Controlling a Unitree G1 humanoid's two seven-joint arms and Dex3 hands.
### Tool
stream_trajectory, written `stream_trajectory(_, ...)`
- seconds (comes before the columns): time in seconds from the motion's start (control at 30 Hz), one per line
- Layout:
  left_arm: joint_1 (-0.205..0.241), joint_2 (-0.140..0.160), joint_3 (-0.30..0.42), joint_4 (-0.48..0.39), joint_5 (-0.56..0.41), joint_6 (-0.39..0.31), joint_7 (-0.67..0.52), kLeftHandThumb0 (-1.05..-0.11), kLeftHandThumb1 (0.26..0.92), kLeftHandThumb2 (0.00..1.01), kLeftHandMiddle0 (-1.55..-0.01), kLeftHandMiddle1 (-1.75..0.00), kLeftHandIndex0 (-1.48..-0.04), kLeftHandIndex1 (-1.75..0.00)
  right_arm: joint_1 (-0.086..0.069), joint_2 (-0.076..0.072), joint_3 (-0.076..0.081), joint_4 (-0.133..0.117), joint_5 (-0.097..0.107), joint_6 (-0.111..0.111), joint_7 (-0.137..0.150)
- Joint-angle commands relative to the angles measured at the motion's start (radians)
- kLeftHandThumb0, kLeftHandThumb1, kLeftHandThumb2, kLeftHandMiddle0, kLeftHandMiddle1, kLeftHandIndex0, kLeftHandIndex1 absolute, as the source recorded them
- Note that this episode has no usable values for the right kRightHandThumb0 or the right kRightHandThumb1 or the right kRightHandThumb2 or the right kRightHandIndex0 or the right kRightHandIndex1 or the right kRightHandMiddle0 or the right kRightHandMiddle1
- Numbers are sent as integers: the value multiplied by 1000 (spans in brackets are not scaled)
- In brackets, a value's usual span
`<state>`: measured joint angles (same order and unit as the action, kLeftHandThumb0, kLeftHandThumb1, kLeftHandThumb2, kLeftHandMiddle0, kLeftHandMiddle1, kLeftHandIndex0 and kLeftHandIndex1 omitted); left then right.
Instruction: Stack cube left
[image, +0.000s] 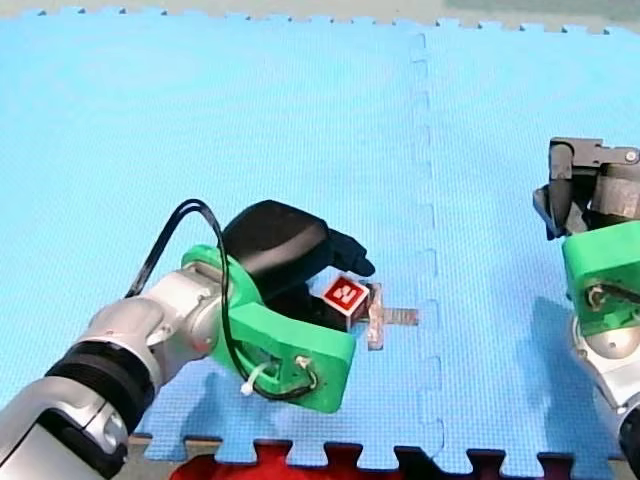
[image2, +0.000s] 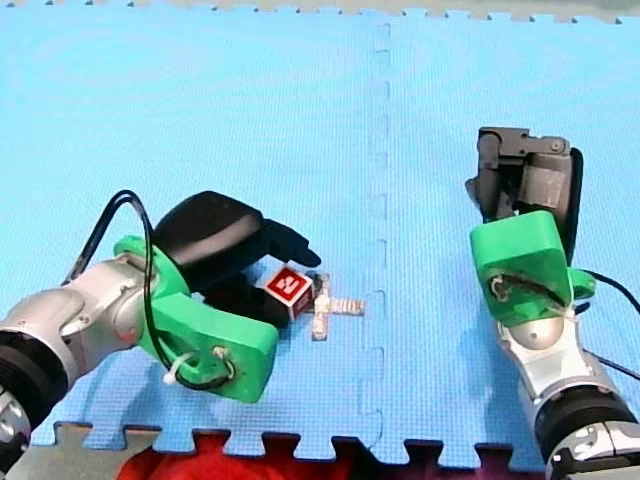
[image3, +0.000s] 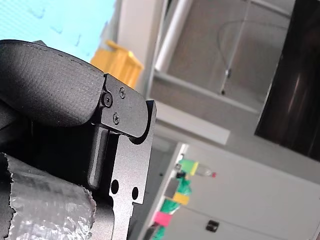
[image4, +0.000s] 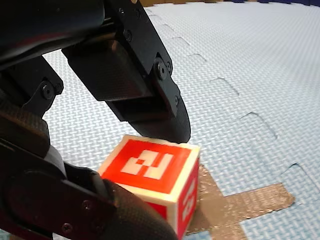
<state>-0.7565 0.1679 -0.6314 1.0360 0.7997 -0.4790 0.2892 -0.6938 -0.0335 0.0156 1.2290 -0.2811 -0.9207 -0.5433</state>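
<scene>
A red cube (image2: 288, 287) with white markings sits on a silver tape cross (image2: 337, 305) on the blue foam mat (image2: 250, 120). My left hand (image: 332, 272) comes in from the lower left and is open around the cube. In the second wrist view one black finger (image4: 150, 95) touches the far top edge of the cube (image4: 150, 167), and another finger (image4: 100, 210) is by its near corner. My right hand (image2: 520, 175) is held above the mat at the right, well apart from the cube, holding nothing.
A jigsaw seam (image2: 380, 200) runs front to back through the mat, just right of the tape cross. The mat's front edge (image2: 330, 450) meets a red mat below it. Open blue mat lies behind and between the hands.
</scene>
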Motion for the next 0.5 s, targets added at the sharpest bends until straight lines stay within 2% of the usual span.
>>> stream_trajectory(0.0, 2, 4, -5, -5, 5, 5, 9, -1022, 873, 24, -890, -1746, -759, 0, 0, -2, 1, -2, -2, 1, -8)
stream_trajectory(0.13, 4, 3, -10, -1, 12, 2, 30, -1037, 882, 20, -916, -1746, -743, 0, 1, -2, 6, -2, -9, 4, -21)
stream_trajectory(0.47, 2, 0, -18, 9, 15, 3, 52, -1037, 897, 15, -955, -1746, -742, -1, 1, -1, 13, -3, -16, 11, -32)
